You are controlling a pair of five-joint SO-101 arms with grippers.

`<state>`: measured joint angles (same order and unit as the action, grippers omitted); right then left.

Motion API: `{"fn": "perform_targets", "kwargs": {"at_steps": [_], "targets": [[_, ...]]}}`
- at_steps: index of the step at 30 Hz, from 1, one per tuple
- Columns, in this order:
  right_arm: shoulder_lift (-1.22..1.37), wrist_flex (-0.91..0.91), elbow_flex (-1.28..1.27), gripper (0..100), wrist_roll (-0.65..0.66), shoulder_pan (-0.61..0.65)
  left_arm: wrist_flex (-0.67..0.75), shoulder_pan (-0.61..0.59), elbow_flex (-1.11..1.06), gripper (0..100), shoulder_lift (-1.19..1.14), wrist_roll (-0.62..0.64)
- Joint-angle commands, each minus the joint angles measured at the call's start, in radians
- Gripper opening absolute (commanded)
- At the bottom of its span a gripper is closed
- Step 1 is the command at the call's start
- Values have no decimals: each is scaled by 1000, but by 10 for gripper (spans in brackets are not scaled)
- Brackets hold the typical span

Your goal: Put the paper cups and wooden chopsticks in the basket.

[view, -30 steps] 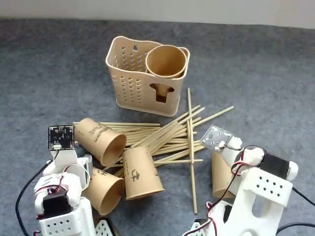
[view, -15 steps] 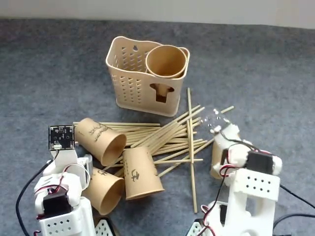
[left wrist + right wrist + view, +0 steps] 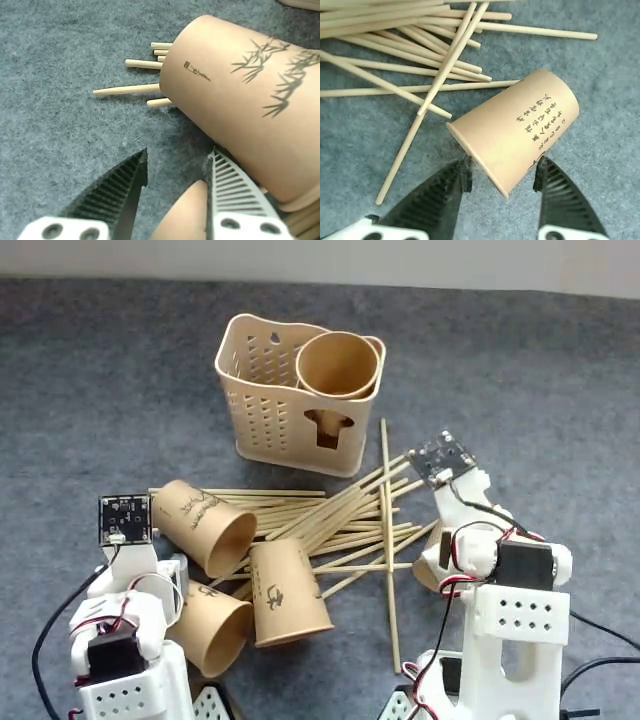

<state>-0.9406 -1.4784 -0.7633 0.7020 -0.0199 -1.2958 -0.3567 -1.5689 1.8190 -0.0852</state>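
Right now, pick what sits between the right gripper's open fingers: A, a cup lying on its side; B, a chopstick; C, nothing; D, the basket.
A: in the right wrist view the right gripper is open around the rim end of a cup lying on its side, with the chopsticks beyond it.

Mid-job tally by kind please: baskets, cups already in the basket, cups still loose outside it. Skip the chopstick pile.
Basket: 1
Paper cups in it, as far as visible: 1
Paper cups lying loose outside it: 4
Total: 6
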Motion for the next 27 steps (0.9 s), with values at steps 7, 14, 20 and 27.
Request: {"fn": "perform_targets", "kwargs": {"at_steps": [7, 14, 20, 27], "targets": [[-13, -47, -42, 210, 150, 13, 14, -8, 5, 200, 5, 5], [-15, 113, -160, 210, 144, 5, 14, -8, 5, 200, 5, 5], [-15, 219, -203, 209, 144, -33, 14, -8, 5, 200, 5, 5], [-15, 329, -209, 159, 144, -127, 14, -8, 5, 200, 5, 5]]}}
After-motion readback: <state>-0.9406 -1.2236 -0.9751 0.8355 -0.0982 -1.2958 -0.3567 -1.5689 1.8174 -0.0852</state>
